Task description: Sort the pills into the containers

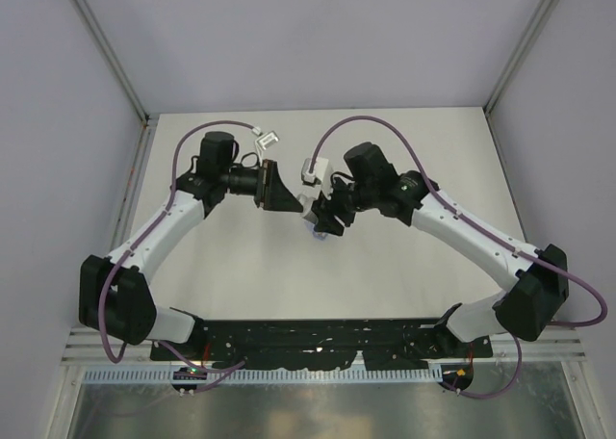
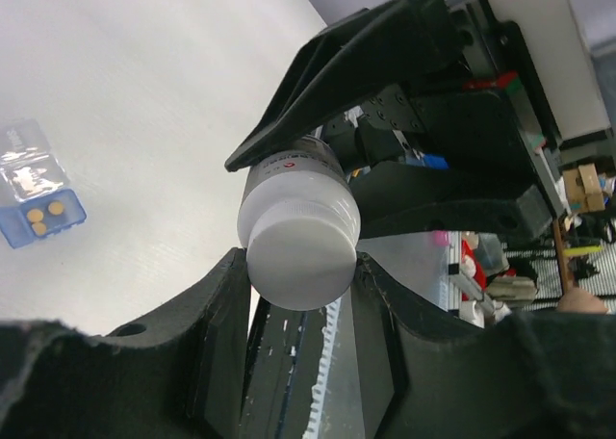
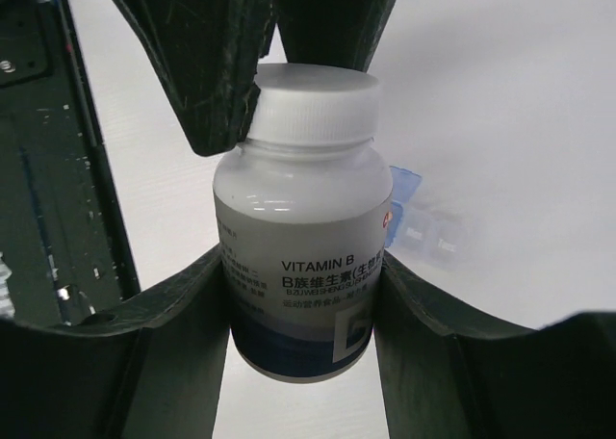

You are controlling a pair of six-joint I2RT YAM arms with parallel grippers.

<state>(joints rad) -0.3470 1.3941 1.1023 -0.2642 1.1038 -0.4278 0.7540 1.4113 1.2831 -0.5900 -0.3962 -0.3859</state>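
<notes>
A round bottle (image 3: 298,218) with a pale body, a dark blue band, a "VITAMIN B" label and a white cap (image 2: 300,251) is held in the air between both grippers. My right gripper (image 3: 300,299) is shut on the bottle's body. My left gripper (image 2: 300,277) is shut on the cap, one finger on each side. In the top view the grippers meet at mid-table, left gripper (image 1: 286,200) and right gripper (image 1: 322,218). A small clear-and-blue container (image 2: 37,184) lies on the table with three yellow pills in its blue part; it also shows behind the bottle (image 3: 419,222).
The white table (image 1: 385,266) has grey walls on three sides. A black rail (image 1: 327,338) with the arm bases runs along the near edge.
</notes>
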